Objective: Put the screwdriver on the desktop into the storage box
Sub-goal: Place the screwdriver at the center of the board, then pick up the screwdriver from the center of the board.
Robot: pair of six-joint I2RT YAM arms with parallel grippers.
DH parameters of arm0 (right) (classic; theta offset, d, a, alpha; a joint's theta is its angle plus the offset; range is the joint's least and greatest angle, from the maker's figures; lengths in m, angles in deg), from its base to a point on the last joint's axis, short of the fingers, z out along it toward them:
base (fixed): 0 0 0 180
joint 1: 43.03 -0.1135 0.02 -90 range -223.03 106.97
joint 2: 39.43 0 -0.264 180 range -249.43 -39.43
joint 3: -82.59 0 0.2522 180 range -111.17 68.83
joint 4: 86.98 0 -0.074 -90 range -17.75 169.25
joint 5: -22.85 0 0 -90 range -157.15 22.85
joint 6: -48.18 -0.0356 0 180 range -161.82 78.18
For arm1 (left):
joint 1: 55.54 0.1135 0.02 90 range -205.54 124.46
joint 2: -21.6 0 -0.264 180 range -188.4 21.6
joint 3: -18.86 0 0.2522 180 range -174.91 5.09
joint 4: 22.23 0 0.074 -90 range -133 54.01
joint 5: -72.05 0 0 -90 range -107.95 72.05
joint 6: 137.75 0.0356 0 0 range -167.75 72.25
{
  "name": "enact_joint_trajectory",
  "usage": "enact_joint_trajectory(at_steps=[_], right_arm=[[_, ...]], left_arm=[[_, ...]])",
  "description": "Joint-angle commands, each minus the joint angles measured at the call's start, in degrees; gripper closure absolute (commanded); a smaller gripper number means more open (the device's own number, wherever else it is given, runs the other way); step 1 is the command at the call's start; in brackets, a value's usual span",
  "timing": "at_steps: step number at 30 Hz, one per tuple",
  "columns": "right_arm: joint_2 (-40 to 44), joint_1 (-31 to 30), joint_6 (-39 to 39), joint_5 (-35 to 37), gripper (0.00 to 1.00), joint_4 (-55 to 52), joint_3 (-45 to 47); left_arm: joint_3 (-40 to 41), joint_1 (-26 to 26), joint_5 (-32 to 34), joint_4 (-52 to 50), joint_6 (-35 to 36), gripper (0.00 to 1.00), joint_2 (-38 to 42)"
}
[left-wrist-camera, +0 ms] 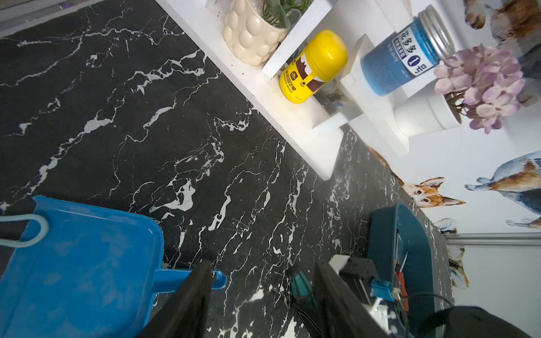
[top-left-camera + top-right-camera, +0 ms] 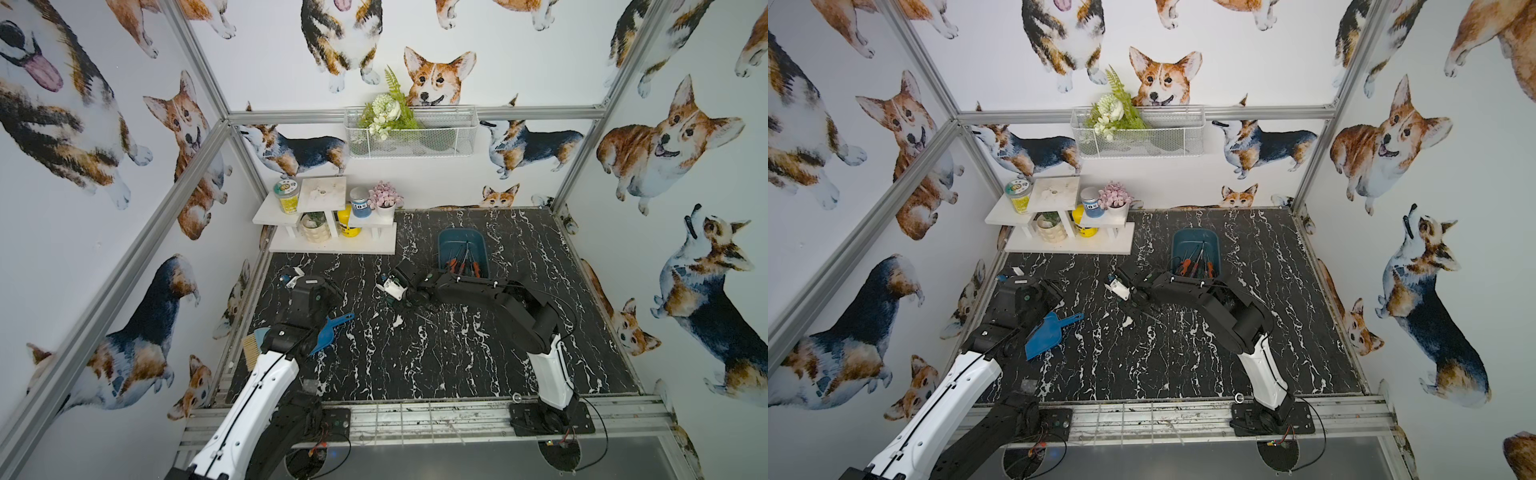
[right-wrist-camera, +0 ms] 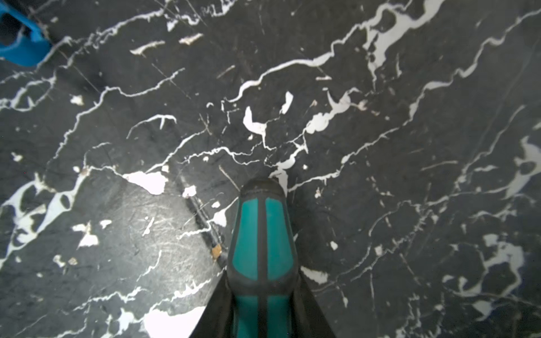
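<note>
Grabbed, not yet put away

At the left of a top view, the left gripper [image 2: 291, 277] waits with its jaws apart and empty, near the blue plastic dustpan [image 2: 328, 328]. In the middle, the right gripper [image 2: 398, 300] is squeezed tight on the teal-and-black-handled screwdriver [image 3: 260, 234], down by the black marble-look desktop [image 2: 415, 353]. Next job, I think: lift it and carry it right, over the dark teal plastic storage box [image 2: 451, 241] — then let go.

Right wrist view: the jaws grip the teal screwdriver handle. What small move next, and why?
Probably lift it slightly straight up. The right gripper is shut on the screwdriver, which looks to lie on the desktop; the storage box has walls to clear.
</note>
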Motion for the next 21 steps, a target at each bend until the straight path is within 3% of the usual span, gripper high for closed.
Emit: enact_joint_trajectory(at_steps=[1,4,11,17,21], right_arm=[[0.3,-1.4,3.4,2.6,0.66,2.3,2.1],[0.9,-2.1,4.0,5.1,0.54,3.3,3.0],[8.0,-2.2,3.3,5.3,0.42,7.3,5.6],[22.2,-2.0,-4.8,2.9,0.41,15.5,15.0],[34.7,-0.2,-17.7,3.8,0.41,24.6,26.7]], left_arm=[[-0.6,1.4,-3.8,0.1,1.3,0.38,-0.8],[-1.4,2.2,-5.3,-0.6,3.0,0.38,-1.7],[-3.5,2.7,-11.1,1.5,13.0,0.36,-6.5],[-8.3,1.9,-19.6,5.5,35.1,0.34,-11.0],[-11.4,-3.0,-25.3,5.6,50.7,0.34,-15.6]])
